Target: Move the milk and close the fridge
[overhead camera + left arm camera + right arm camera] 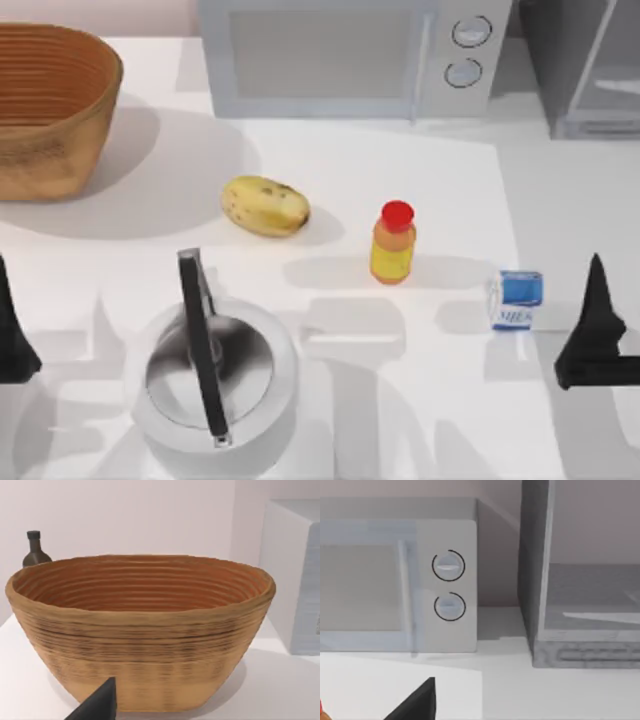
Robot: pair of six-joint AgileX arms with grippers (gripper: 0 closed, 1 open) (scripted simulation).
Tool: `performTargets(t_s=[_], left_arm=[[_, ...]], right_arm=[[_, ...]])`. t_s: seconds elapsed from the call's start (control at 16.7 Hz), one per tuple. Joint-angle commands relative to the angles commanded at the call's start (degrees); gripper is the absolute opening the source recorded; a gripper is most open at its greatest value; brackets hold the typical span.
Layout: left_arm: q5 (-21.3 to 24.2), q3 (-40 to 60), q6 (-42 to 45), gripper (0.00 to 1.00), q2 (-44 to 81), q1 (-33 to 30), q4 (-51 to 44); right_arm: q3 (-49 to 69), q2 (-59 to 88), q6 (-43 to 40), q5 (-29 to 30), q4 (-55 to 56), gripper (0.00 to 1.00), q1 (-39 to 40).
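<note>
From the top view, the milk [517, 299] lies on the white table [400, 400] toward the right side, just beside the right gripper [596, 330], which sits at about 3 o'clock from the carton near the right edge. Whether the right gripper's fingers are parted or together cannot be told. Blue lettering shows on the carton's white face, too small to read surely. The yellow bottle [393, 243] with a red cap stands at about 10 o'clock from the milk, with clear table between them. A potato [265, 205] lies farther left, and a white kettle [215, 375] with a dark handle sits at the lower left. The fridge [590, 65] stands at the top right corner, at about 1 o'clock from the milk, beside the microwave [350, 55]. The basket [50, 110] fills the top left. The left gripper [12, 330] is parked at the left edge; its finger state cannot be told either.

The left wrist view faces the basket [142, 635], with a dark bottle [35, 550] behind it.

The right wrist view faces the microwave [395, 585] with two round dials and the fridge [585, 595], whose inside is open to view.
</note>
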Motion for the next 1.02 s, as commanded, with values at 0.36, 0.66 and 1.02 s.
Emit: performTargets(t_s=[0.36,0.66,1.02], left_arm=[[0.0,0.0,0.0,1.00,0.0,0.0,0.0],[0.0,0.0,0.0,1.00,0.0,0.0,0.0],[0.0,0.0,0.0,1.00,0.0,0.0,0.0]], right_arm=[[0.1,0.8,0.2,0.1,0.7,1.00,0.1],[2.6,13.3,3.2,0.7,10.1,1.00,0.6],[6.4,44.5,8.6,0.6,26.4,1.00,-0.4]])
